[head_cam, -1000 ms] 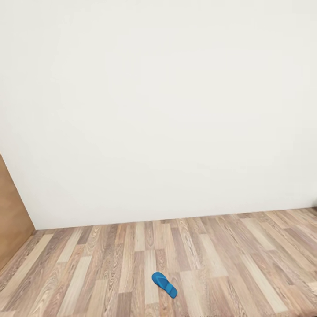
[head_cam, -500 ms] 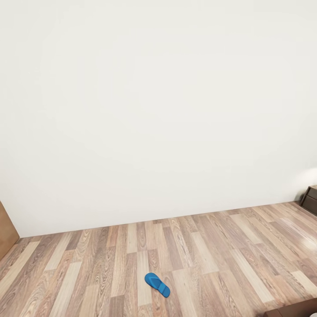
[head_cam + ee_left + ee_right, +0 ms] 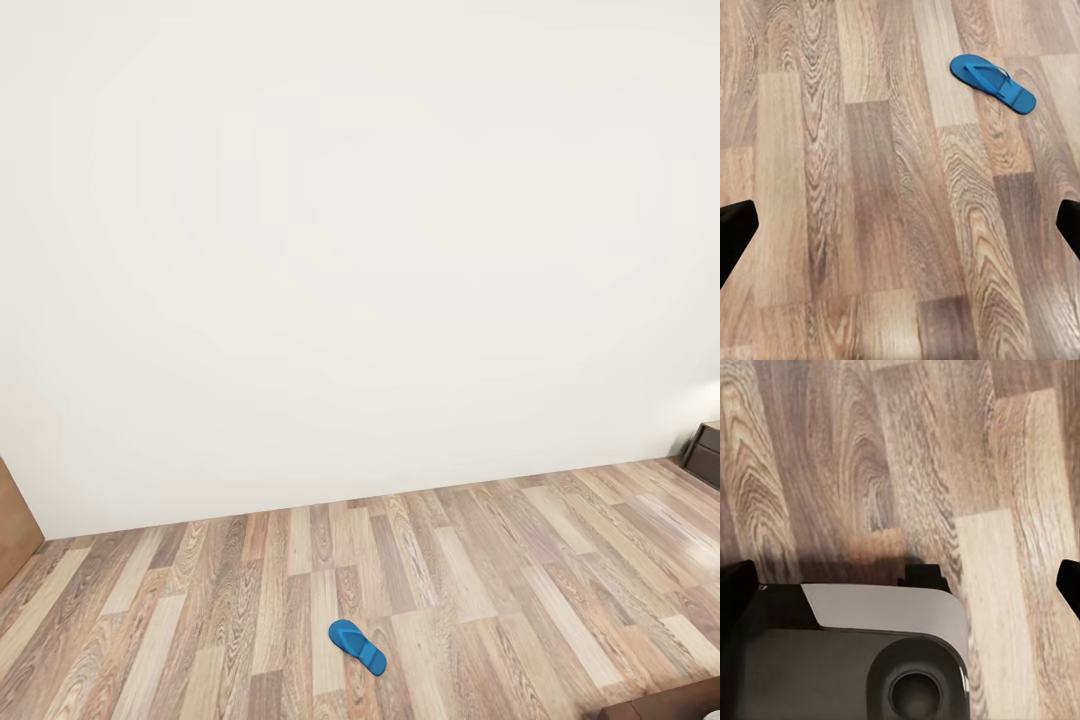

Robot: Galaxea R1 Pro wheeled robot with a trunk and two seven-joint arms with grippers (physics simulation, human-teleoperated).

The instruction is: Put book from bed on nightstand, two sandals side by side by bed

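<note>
One bright blue sandal (image 3: 357,647) lies flat on the striped wood-plank floor, well out from the white wall. The same sandal (image 3: 991,82) lies on the planks in the left wrist view, ahead of my left gripper (image 3: 900,229) and off to one side. That gripper is open, its dark fingertips (image 3: 735,232) at the picture's two edges with bare floor between them. My right gripper (image 3: 900,581) is open too, hanging over the floor. The book is out of view.
A brown wooden panel (image 3: 15,520) stands at the left edge. A dark brown piece of furniture (image 3: 705,455) shows at the right edge and a dark brown corner (image 3: 665,705) at the bottom right; I cannot tell what either is. My grey and white base (image 3: 881,660) is below the right gripper.
The head camera turned to the right at first, shifting the sandal and the brown panel leftward and bringing in the dark furniture at the right. Since then nothing has moved.
</note>
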